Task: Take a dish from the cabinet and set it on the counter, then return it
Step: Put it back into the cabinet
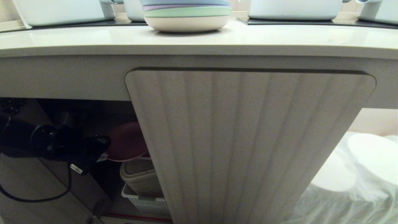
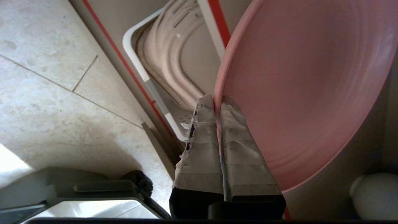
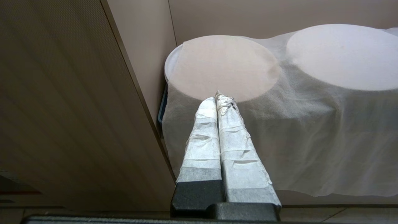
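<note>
Left wrist view is showing the dish (image 2: 298, 93) tilted on edge inside the cabinet (image 1: 248, 149), its rim pinched between the taped fingers (image 2: 202, 146) of the left end effector (image 2: 216, 101). A white basket (image 2: 136, 59) is sitting just below the dish. Up on the worktop (image 1: 93, 39), stacked plates (image 1: 186, 15) are resting. The right end effector (image 3: 219, 96) is hanging closed and empty beside the cabinet door.

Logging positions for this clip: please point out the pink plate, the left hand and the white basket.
pink plate (image 2: 304, 93), left wrist view, its inner face
left hand (image 2: 216, 101), left wrist view, between its fingertips
white basket (image 1: 146, 203), head view, its slotted side wall
</note>
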{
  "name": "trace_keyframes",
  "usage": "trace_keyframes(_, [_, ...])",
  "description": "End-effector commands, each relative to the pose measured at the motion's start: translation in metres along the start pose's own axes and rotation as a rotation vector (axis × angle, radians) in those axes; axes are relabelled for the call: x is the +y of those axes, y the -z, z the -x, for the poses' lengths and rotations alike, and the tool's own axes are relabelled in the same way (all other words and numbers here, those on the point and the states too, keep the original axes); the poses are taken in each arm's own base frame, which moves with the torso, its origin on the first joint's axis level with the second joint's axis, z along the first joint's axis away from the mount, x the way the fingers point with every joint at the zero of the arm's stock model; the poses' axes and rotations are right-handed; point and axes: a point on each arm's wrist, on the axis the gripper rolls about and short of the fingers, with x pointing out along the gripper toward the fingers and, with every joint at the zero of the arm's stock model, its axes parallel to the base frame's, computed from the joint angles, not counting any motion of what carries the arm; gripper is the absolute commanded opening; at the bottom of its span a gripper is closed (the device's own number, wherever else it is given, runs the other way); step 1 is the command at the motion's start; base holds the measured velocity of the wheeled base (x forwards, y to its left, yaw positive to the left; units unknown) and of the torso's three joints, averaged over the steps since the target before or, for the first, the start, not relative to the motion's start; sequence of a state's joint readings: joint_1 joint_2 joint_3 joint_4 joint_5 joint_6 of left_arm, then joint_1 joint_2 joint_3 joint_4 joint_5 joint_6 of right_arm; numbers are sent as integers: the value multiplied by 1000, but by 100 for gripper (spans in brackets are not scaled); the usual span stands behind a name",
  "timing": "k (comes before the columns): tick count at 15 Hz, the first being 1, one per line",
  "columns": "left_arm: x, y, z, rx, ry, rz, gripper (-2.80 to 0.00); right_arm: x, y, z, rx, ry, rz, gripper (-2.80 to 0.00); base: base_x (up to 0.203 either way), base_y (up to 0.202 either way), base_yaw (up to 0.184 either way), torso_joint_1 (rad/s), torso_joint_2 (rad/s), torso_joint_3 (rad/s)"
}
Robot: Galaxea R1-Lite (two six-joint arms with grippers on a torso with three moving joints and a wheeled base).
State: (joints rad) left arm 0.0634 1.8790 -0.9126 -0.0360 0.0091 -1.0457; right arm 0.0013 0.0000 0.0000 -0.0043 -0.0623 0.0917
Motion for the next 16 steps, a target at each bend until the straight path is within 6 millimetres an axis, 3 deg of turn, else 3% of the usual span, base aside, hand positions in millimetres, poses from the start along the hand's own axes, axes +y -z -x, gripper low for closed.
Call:
trace_keyframes(1, [-1, 0, -8, 4, -14, 7, -280, 0, 0, 0, 0, 0, 0, -280, 0, 0, 0, 0, 0, 0])
trace_keyframes(16, [-9, -7, -27, -30, -37, 52, -280, 0, 0, 0, 0, 0, 0, -280, 0, 0, 0, 0, 0, 0])
